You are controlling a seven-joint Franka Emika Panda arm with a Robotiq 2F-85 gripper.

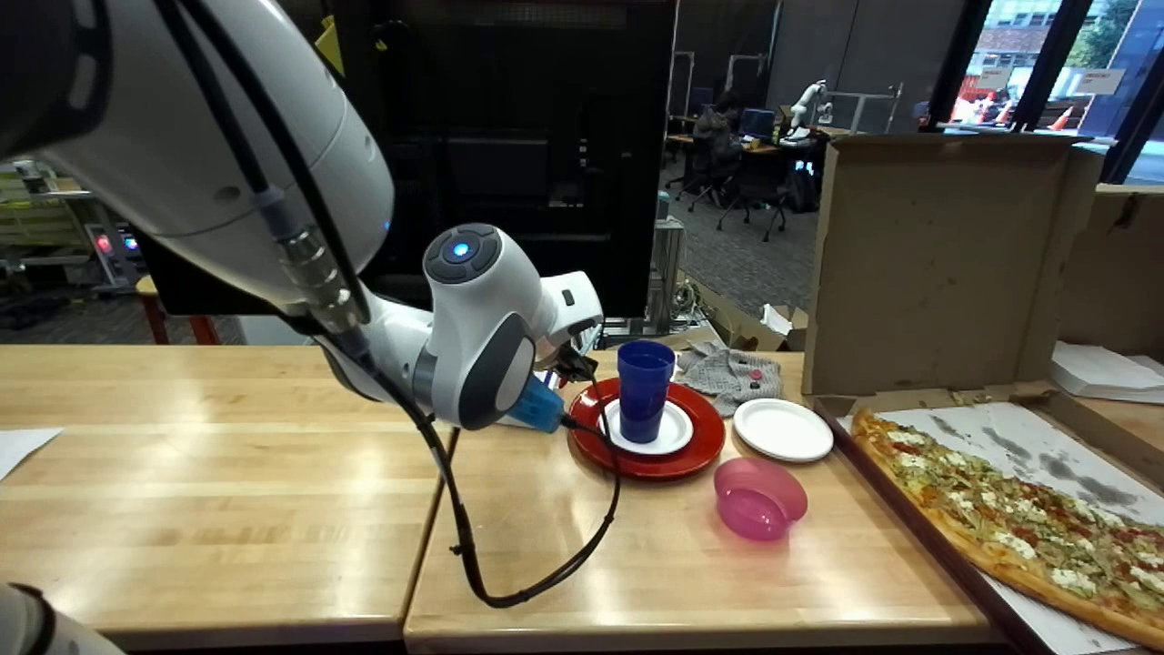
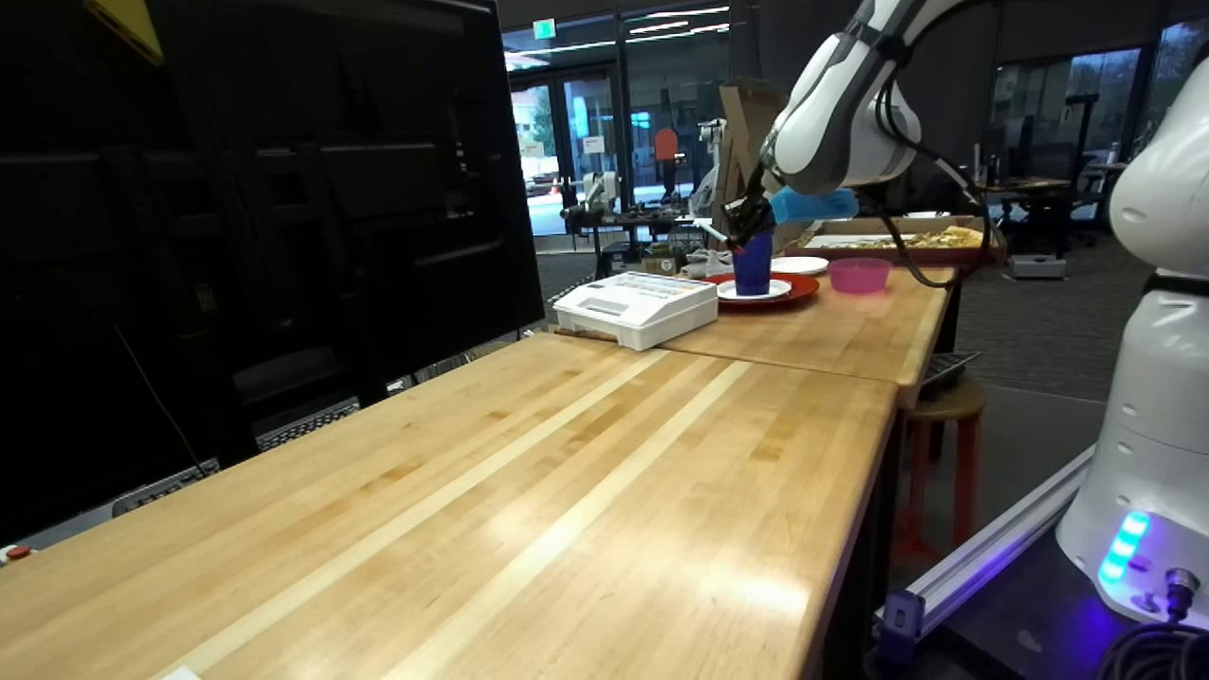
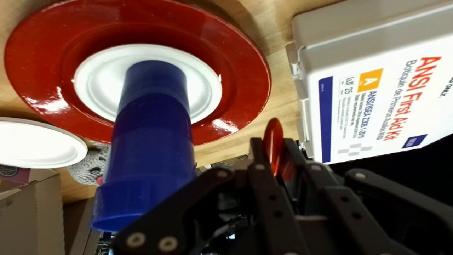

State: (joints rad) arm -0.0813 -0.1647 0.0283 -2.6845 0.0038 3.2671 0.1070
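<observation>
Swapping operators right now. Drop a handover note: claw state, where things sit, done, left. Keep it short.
Claw: the claw is shut on a thin red item, close by the blue cup; can't confirm whether they touch.
Things: the cup stands upright on a small white plate, which sits on a red plate. The first aid kit lies beside the red plate, apart from it. A pink bowl is near the red plate, on another side.
Done: red item gripped; cup standing on the plates.
Left: red item not yet set down.
</observation>
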